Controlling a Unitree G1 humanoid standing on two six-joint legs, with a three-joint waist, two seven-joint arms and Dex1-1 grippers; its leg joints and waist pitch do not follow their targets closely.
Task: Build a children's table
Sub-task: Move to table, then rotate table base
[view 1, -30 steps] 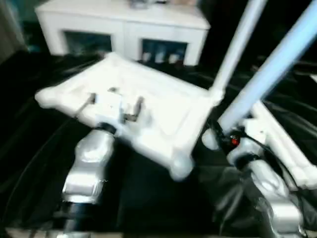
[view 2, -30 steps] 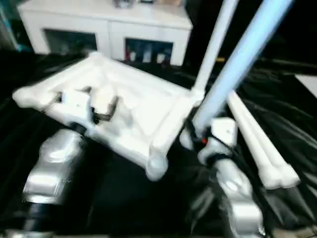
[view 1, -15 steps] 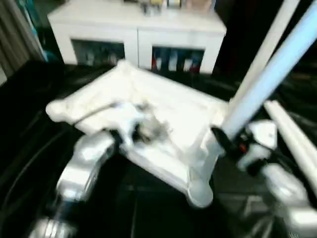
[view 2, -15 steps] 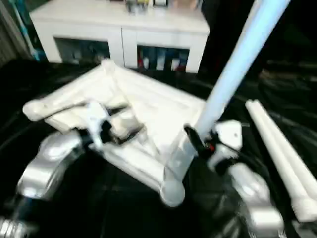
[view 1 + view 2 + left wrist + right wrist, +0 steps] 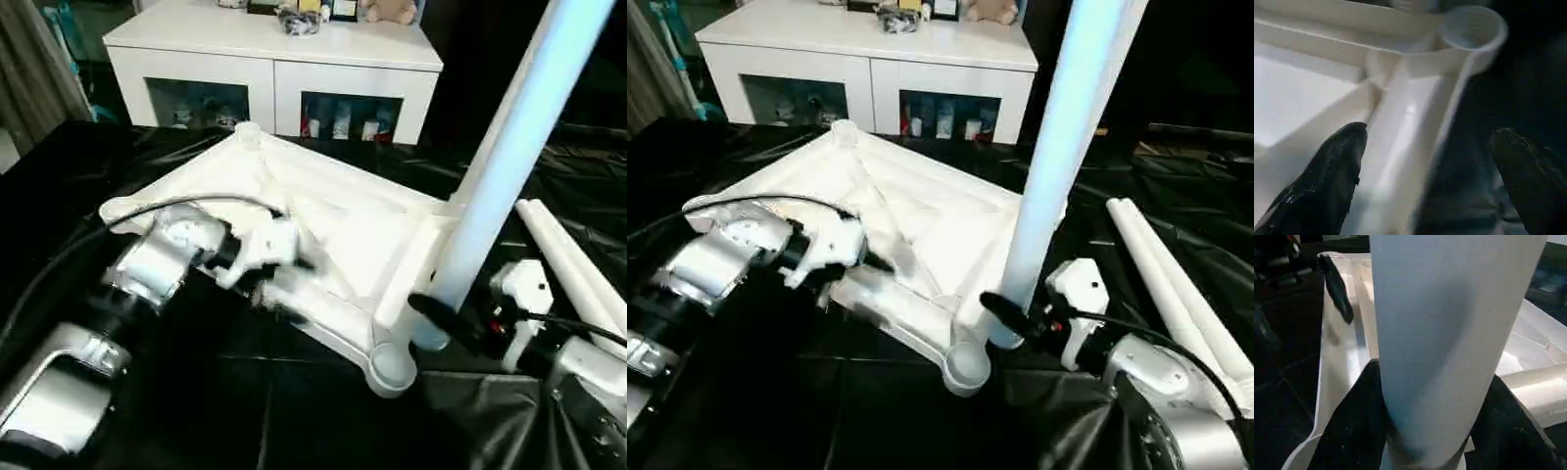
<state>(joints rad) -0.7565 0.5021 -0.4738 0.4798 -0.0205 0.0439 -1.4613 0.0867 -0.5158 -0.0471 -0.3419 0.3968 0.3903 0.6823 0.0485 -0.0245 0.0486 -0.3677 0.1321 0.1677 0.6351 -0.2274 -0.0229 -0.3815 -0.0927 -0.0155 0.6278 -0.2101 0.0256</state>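
From the head camera: the table top (image 5: 323, 211) lies upside down on the black sheet (image 5: 245, 411), ribbed underside up, one near corner socket (image 5: 390, 364) empty and facing the robot. The right gripper (image 5: 438, 323) is clamped on a leg (image 5: 509, 162) that rises steeply out of the frame, its foot just beside that near edge of the top. Another leg stands behind it, at the top's far right corner. Two spare legs (image 5: 1171, 284) lie side by side on the sheet, off to the right. The left gripper (image 5: 284, 279) sits at the top's near edge, fingers spread wide — holding nothing. Behind it all, a white cabinet (image 5: 274, 59) with glass doors.

Left wrist camera: two black fingers (image 5: 1327, 181) far apart, straddling the rim of the top, the open round socket (image 5: 1471, 27) ahead of them.

Right wrist camera: the leg (image 5: 1449, 333) fills the space between the two black fingers (image 5: 1356, 426) — gripped on both sides, its end down by the top's edge.
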